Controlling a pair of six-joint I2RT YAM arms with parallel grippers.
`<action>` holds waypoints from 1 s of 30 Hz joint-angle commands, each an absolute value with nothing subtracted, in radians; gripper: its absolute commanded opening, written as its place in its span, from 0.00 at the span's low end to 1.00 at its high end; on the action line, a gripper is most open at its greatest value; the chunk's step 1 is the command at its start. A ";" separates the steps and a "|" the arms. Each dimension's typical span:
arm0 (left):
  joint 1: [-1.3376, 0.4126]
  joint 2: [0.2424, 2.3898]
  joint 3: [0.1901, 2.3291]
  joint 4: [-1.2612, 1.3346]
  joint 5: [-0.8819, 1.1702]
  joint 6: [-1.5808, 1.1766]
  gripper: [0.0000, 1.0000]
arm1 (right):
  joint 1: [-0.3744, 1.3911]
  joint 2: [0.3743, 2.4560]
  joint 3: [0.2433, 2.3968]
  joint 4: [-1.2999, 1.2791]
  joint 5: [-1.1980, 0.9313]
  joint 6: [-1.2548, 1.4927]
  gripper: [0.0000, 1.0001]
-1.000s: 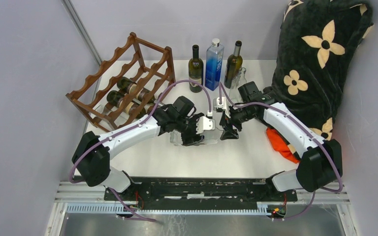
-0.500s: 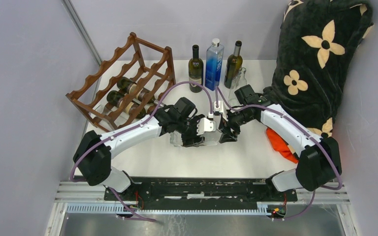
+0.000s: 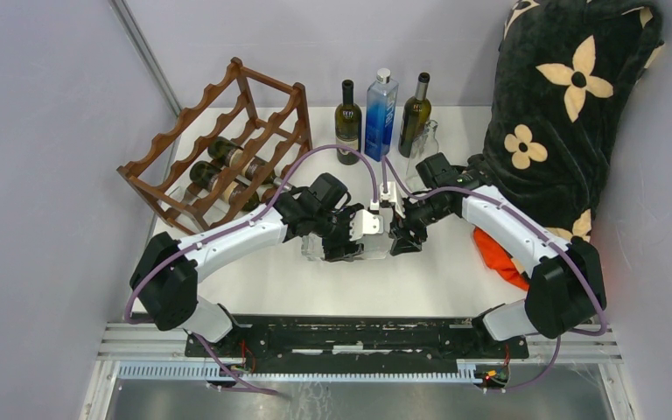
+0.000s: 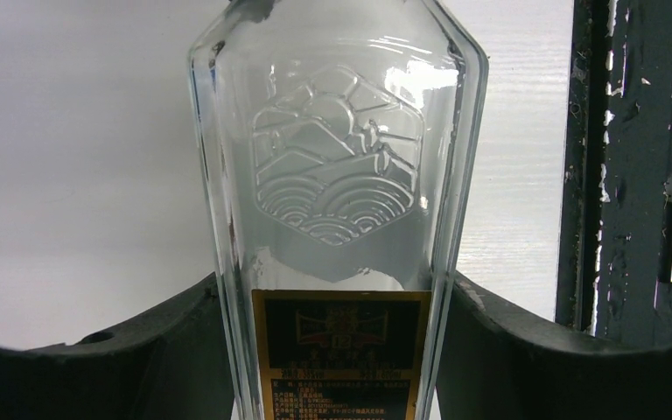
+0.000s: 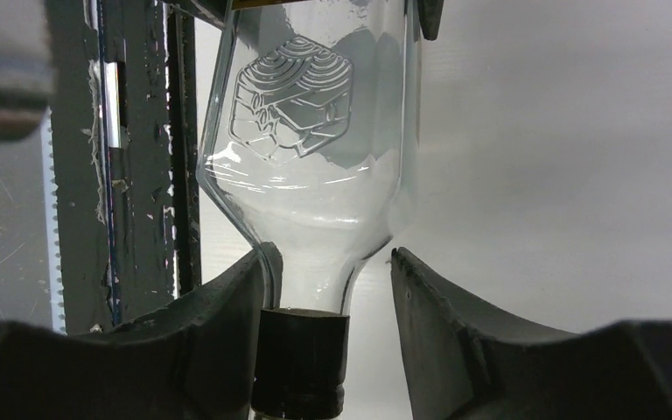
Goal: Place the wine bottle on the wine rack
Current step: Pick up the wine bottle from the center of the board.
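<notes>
Top view: bottle (image 3: 374, 249), clear glass, sits horizontal over mid-table (image 3: 437, 280), well apart from the rack (image 3: 219, 140), which stands at the far left. Long axis runs roughly left-right, neck toward the right arm and base toward the left arm. It is held up clear of the table. Left gripper (image 3: 350, 238) is clamped across the body. In the left wrist view both fingers (image 4: 175, 350) press the bottle's (image 4: 341, 175) flat sides at the label. Right gripper (image 3: 400, 238) straddles the neck. In the right wrist view one finger touches the dark cap (image 5: 302, 359) and the other finger (image 5: 455, 332) stands clear with a gap, so the jaws aren't closed on it.
</notes>
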State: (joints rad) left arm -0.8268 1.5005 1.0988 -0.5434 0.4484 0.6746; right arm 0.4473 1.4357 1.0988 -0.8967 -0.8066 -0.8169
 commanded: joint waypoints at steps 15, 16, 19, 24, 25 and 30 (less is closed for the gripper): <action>-0.831 1.484 1.165 -0.396 0.490 0.650 0.08 | 0.488 1.416 1.072 -0.860 -0.906 -0.817 0.02; -0.830 1.482 1.161 -0.389 0.481 0.643 0.21 | 0.486 1.403 1.058 -0.840 -0.918 -0.804 0.01; -0.831 1.458 1.127 -0.349 0.447 0.621 0.55 | 0.486 1.363 1.009 -0.763 -0.940 -0.760 0.00; -0.831 1.407 1.069 -0.301 0.424 0.607 0.97 | 0.477 1.296 0.923 -0.633 -0.956 -0.685 0.00; -0.831 1.402 1.062 -0.298 0.418 0.601 0.99 | 0.473 1.285 0.908 -0.614 -0.957 -0.674 0.00; -0.831 1.352 1.014 -0.269 0.387 0.569 1.00 | 0.453 1.239 0.844 -0.534 -0.976 -0.637 0.00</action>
State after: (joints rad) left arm -0.8417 1.4437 1.0168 -0.4503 0.4164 0.6262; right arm 0.4553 1.2991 0.8719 -0.6464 -0.8455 -0.6724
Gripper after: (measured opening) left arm 0.996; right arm 0.386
